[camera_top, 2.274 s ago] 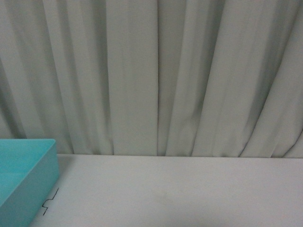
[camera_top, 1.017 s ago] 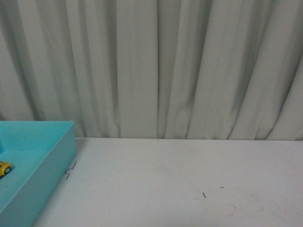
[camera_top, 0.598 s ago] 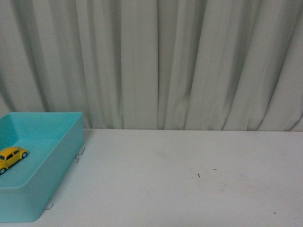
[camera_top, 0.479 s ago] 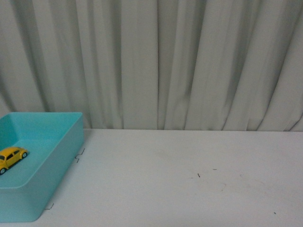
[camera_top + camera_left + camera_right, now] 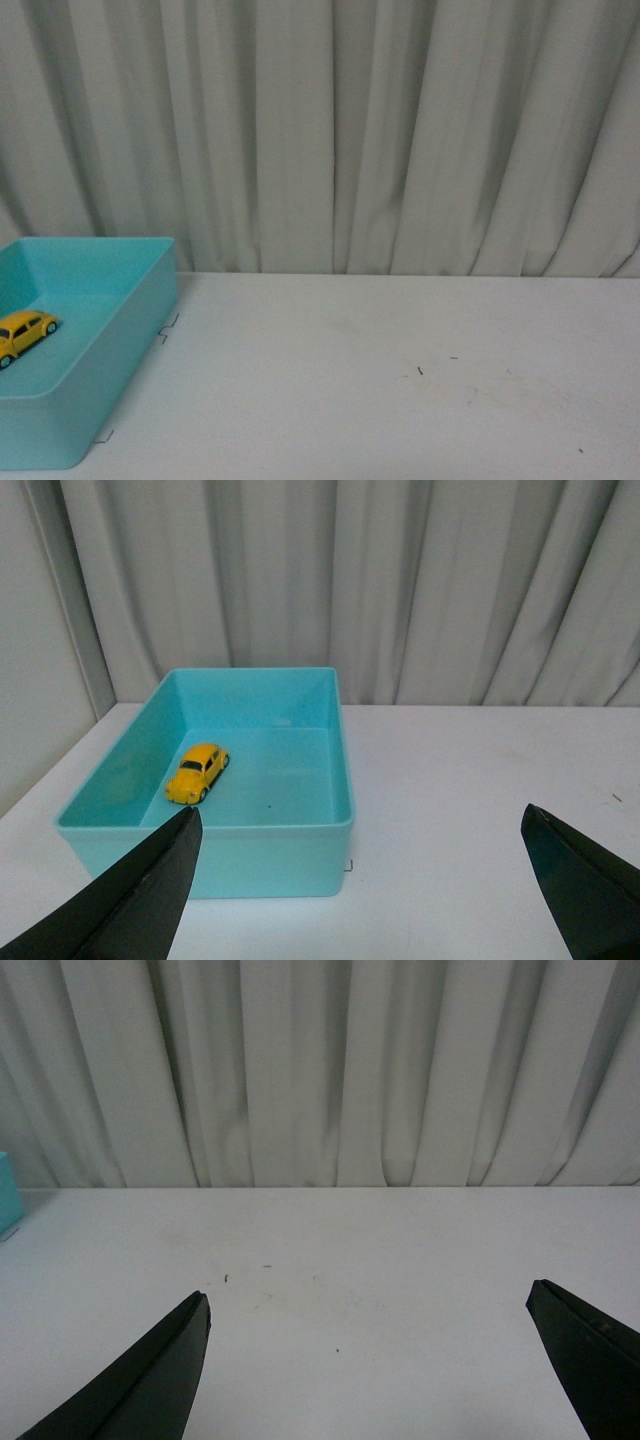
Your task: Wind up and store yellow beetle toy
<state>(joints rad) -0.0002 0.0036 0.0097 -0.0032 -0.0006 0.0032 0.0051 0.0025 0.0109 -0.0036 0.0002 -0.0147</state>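
While neither arm shows in the front view, the scene there reads as follows.
Front view, toy: the small yellow beetle toy car with dark windows (image 5: 25, 330) sits on the floor of the open turquoise plastic bin (image 5: 140, 300), at the far left of the white desk (image 5: 400, 380).
Front view, long axis: it runs diagonally, one end toward the bin's far right, the other toward the near left; which end is the nose I cannot tell here.
Front view, backdrop: a pleated grey-white curtain (image 5: 340, 130) hangs behind the desk.
Left wrist view, end effector: the left end effector (image 5: 365, 880) has its two dark fingers spread wide apart, holding nothing.
Left wrist view, relation: the toy (image 5: 197, 772) lies ahead of the end effector and toward one finger's side, inside the bin (image 5: 340, 780), apart from every wall.
Left wrist view, heading: its long axis runs diagonally; the rounded end with lamps points toward the camera and the near wall.
Right wrist view, end effector: the right end effector (image 5: 370, 1360) is likewise spread open and empty, above bare desk (image 5: 330, 1250).
Right wrist view, toy: not visible; only a sliver of the bin (image 5: 8, 1195) shows at the edge.
Nearer arm: the left, by my judgement; storing looks already done.
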